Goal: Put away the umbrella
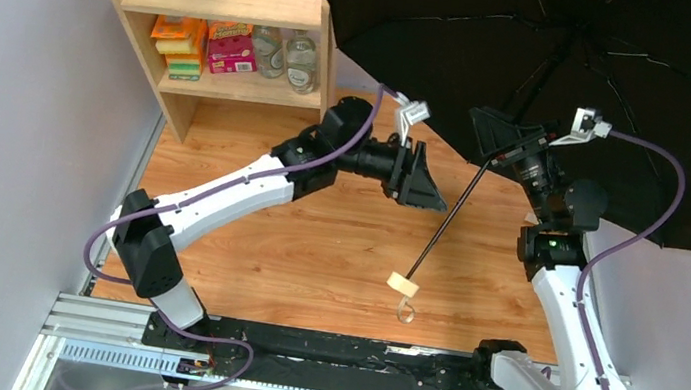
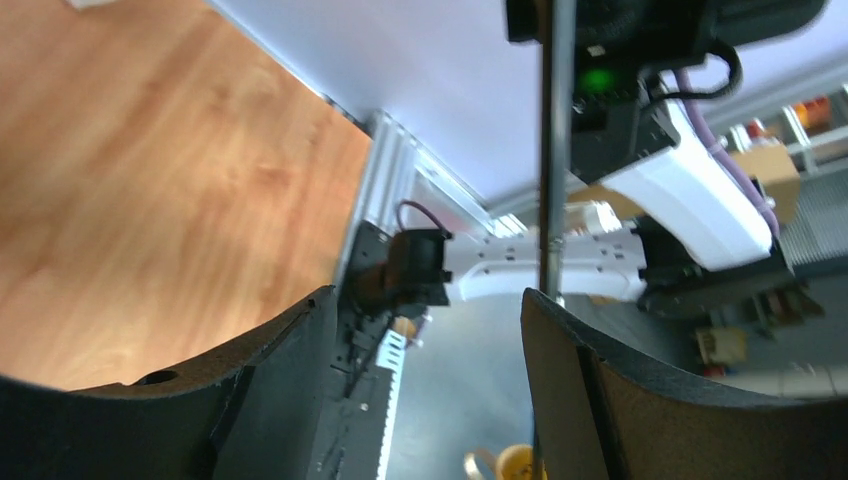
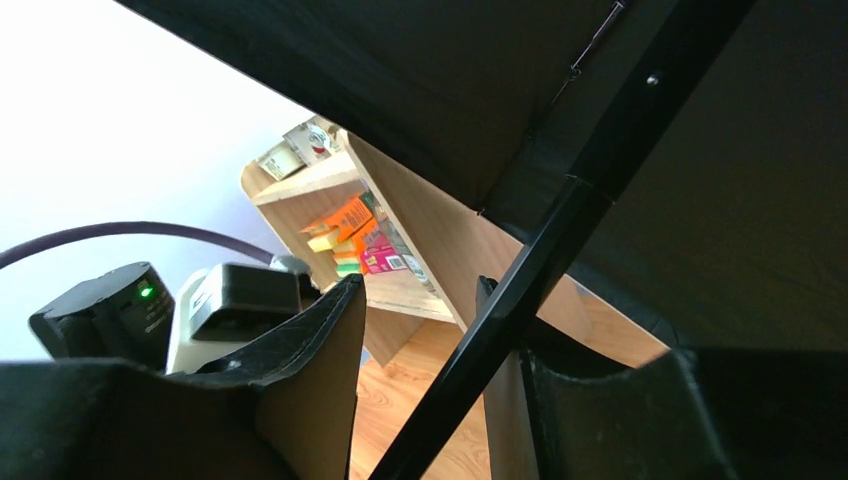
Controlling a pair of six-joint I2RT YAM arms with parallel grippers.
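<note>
The umbrella stands open, and its canopy [image 1: 590, 66] shows its dark underside over the back right of the table. Its thin black shaft [image 1: 450, 214] slants down to the small wooden handle [image 1: 401, 283] and beige strap [image 1: 405, 311], which hang above the table. My right gripper [image 1: 501, 147] is under the canopy and shut on the upper shaft [image 3: 540, 260], which crosses between its fingers. My left gripper [image 1: 431, 188] is open just left of the shaft. In the left wrist view the shaft [image 2: 555, 150] passes just beyond the right fingertip [image 2: 535, 300], outside the gap.
A wooden shelf [image 1: 232, 29] at the back left holds yogurt cups, boxes and jars; the canopy's edge reaches its right side. Pale walls close in on the left and right. A metal rail [image 1: 299, 360] with the arm bases runs along the near edge.
</note>
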